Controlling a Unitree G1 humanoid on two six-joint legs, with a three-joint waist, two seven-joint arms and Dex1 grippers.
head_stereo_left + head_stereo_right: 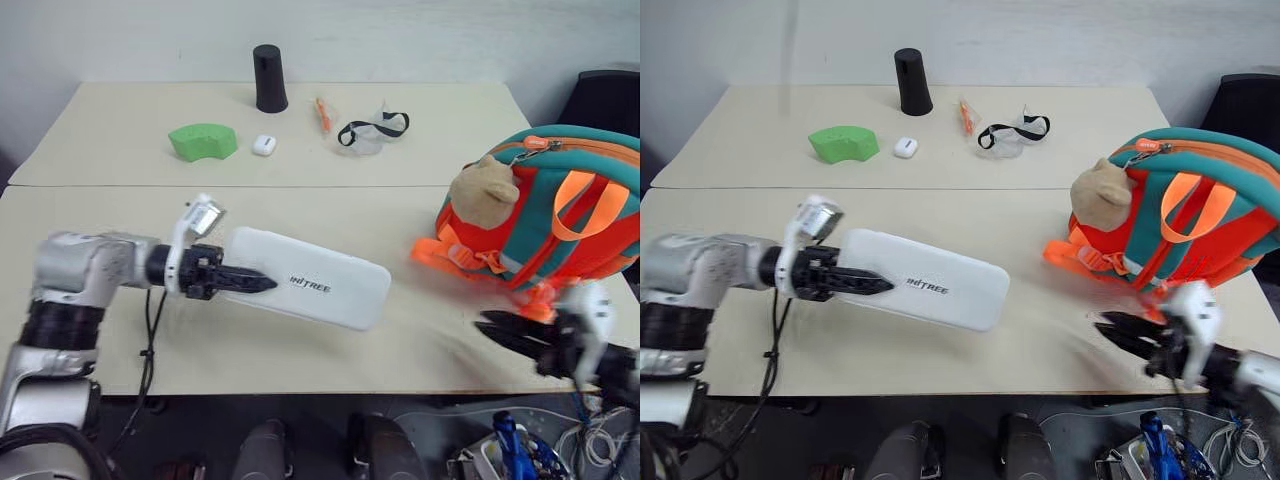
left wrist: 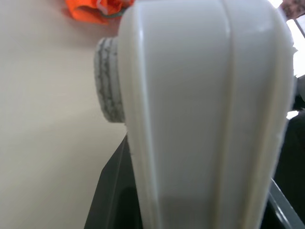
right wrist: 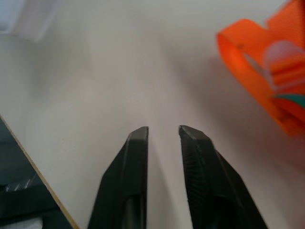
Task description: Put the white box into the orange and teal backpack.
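The left arm (image 1: pixel 85 275) is built of silver-grey metal segments, joined by a black ribbed collar at the wrist. A small silver camera block (image 1: pixel 203 215) is mounted at 12 o'clock of that collar. A black cable (image 1: pixel 148 345) is hung from the forearm at 6 o'clock. The left gripper (image 1: pixel 250 283) is made of two black, tapered fingers. The right gripper (image 3: pixel 163 131) is likewise black; ridged pads are seen on its fingers (image 3: pixel 198 162). A white housing (image 1: pixel 1196 310) is fitted at the right wrist.

A black cylinder (image 1: pixel 269 78), orange pen (image 1: pixel 322 116) and safety goggles (image 1: pixel 372 130) are standing and lying along the far tabletop (image 1: pixel 120 130). A green curved block (image 1: pixel 203 141) is sitting beside a small white earbud case (image 1: pixel 263 145).
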